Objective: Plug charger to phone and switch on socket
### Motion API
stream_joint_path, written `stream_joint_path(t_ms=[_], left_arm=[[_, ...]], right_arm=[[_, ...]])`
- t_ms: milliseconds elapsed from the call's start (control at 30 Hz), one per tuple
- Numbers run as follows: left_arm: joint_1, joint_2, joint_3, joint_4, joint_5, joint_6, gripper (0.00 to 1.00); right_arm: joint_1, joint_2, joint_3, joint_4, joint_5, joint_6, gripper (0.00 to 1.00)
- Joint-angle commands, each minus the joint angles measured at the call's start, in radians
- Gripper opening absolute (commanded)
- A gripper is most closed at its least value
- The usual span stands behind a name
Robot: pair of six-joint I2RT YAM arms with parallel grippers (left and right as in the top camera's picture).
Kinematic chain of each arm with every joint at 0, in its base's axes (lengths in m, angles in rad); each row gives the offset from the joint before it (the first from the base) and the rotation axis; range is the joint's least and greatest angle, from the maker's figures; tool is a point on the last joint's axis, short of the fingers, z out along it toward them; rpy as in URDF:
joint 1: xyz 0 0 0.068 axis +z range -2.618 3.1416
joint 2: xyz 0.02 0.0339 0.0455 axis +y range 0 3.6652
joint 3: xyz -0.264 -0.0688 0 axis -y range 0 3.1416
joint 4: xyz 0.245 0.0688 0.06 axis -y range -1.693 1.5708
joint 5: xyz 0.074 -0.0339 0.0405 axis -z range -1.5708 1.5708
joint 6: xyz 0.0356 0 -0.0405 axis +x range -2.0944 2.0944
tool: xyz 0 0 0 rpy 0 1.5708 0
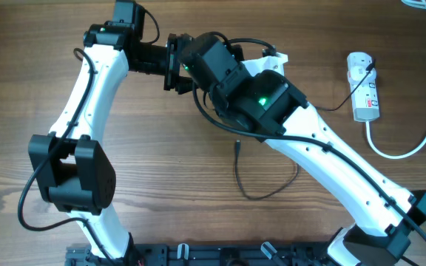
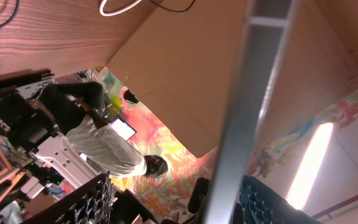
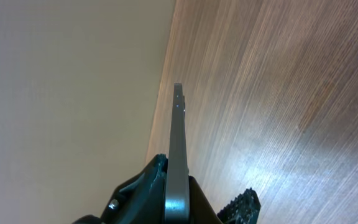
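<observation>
The phone shows only edge-on, as a thin grey bar in the right wrist view and the left wrist view. Its screen is not visible, and the arms hide it in the overhead view. My right gripper is shut on the phone and holds it on edge above the table. My left gripper is open, with its fingers either side of the phone. The charger lies looped on the table, its connector tip free. The socket lies at the far right with a black plug in it.
The socket's thick white cord curves along the right edge of the wooden table. Both arms cross at the upper middle, above part of the charger cable. A black rail runs along the front edge.
</observation>
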Motion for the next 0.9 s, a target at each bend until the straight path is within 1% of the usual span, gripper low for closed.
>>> stream_joint_path(t_ms=[0, 67, 167, 267, 333, 400, 533, 567, 733, 867], left_arm=[[-0.001, -0.037, 0.003, 0.0, 0.016, -0.035, 0.6], [-0.001, -0.037, 0.003, 0.0, 0.016, -0.037, 0.5], [-0.001, -0.037, 0.003, 0.0, 0.016, -0.038, 0.48], [-0.001, -0.037, 0.003, 0.0, 0.016, -0.038, 0.38], [-0.001, -0.037, 0.003, 0.0, 0.016, -0.056, 0.36], [-0.001, -0.037, 0.003, 0.0, 0.016, -0.056, 0.31], [-0.001, -0.037, 0.003, 0.0, 0.016, -0.056, 0.28], [-0.001, -0.037, 0.003, 0.0, 0.016, -0.056, 0.25], [-0.001, -0.037, 0.003, 0.0, 0.016, -0.056, 0.24], [-0.001, -0.037, 0.003, 0.0, 0.016, -0.056, 0.2]], right_arm=[[-0.004, -0.034, 0.018, -0.002, 0.04, 0.083, 0.04], [-0.004, -0.034, 0.018, -0.008, 0.04, 0.084, 0.04], [-0.004, -0.034, 0.018, -0.009, 0.039, 0.106, 0.04], [-0.004, -0.034, 0.018, -0.009, 0.024, 0.106, 0.04], [-0.004, -0.034, 0.018, -0.007, 0.021, 0.106, 0.04], [-0.004, -0.034, 0.018, -0.007, 0.021, 0.106, 0.04], [-0.004, -0.034, 0.018, -0.008, 0.021, 0.106, 0.05], [-0.004, -0.034, 0.018, -0.008, 0.021, 0.106, 0.04], [-0.004, -0.034, 0.018, 0.001, 0.021, 0.106, 0.04], [-0.004, -0.034, 0.018, 0.003, 0.021, 0.106, 0.05]])
